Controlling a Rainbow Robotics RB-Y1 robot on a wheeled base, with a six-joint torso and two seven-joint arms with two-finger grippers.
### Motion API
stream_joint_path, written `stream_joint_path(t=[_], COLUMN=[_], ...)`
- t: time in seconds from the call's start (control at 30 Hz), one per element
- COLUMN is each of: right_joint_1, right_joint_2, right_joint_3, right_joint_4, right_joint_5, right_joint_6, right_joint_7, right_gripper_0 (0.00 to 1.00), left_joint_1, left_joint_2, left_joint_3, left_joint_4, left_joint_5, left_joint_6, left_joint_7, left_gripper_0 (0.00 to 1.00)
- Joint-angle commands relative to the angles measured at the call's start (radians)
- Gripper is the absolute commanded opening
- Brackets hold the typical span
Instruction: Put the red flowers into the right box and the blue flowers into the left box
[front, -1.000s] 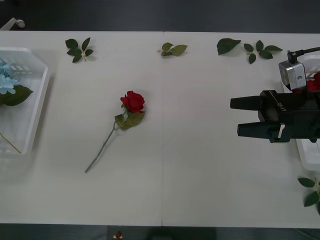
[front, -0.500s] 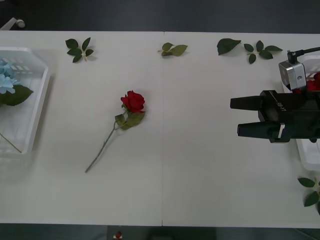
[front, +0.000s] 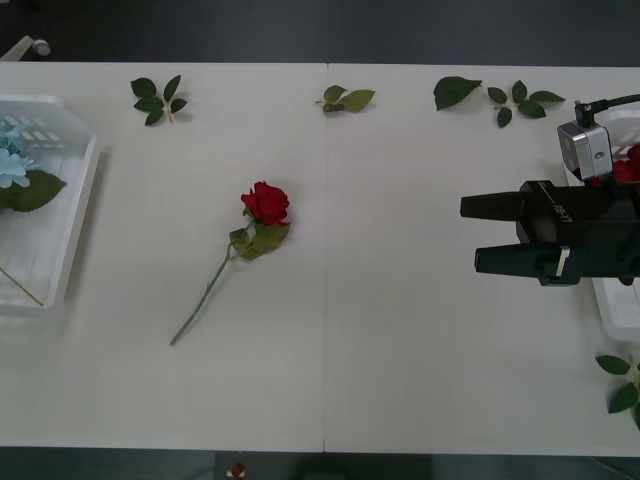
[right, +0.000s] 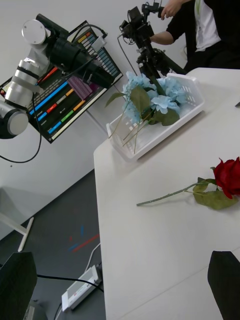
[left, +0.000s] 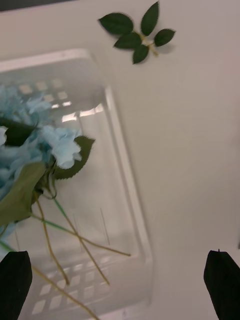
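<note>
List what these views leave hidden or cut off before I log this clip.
- Right box: front view, mostly behind the right gripper and cut by the edge; its red flowers barely peek out.
- Left box: front view, edge cuts its far side and some blue flowers.
- Left gripper: wrist view, just fingertips.

On my table (front: 400, 350) one red rose (front: 266, 203) lies flat near the middle, alone. Its bloom points to the far side, and its thin green stem (front: 204, 296) runs back toward me and to my left, with some leaves just below the bloom. At my left, the left box (front: 78, 205) is white, shallow, with slots in the bottom, and it holds the blue flowers (front: 12, 160): pale clusters with large green leaves, their stems lying across the bottom. At my right edge I see the rim of the right box (front: 612, 318), white, with something red (front: 630, 165) inside, mostly hidden behind my arm.
</note>
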Motion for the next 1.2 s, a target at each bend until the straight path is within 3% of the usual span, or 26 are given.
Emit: stream_joint_path(t=[0.03, 0.3, 0.67, 1.2], right_joint_1=[-0.006, -0.006, -0.006, -0.006], right_joint_2=[-0.003, -0.003, -0.003, -0.003], right_joint_3=[0.008, 0.008, 0.008, 0.008], right_joint_4=[-0.026, -0.026, -0.026, -0.026], right_joint_5=[-0.014, -0.014, -0.014, -0.014], right_joint_6=[-0.001, -0.001, -0.001, -0.001], right_joint_7=[0.033, 0.033, 0.033, 0.033], right_gripper_0=[1.0, 1.0, 1.0, 1.0], left_joint_1=[-0.085, -0.151, -0.087, -0.057], left_joint_2=[0.024, -0.073, -0.294, -0.446], left_joint_3=[-0.108, -0.392, -0.694, -0.863], left_joint_4=[-0.049, -0.049, -0.047, 0.08], left_joint_5=[0.025, -0.009, -0.251, -0.432], left_joint_6=[-0.022, -0.199, -0.432, -0.63], left_joint_7=[0.034, 0.046, 0.045, 0.02], left_gripper_0=[1.0, 1.0, 1.0, 1.0])
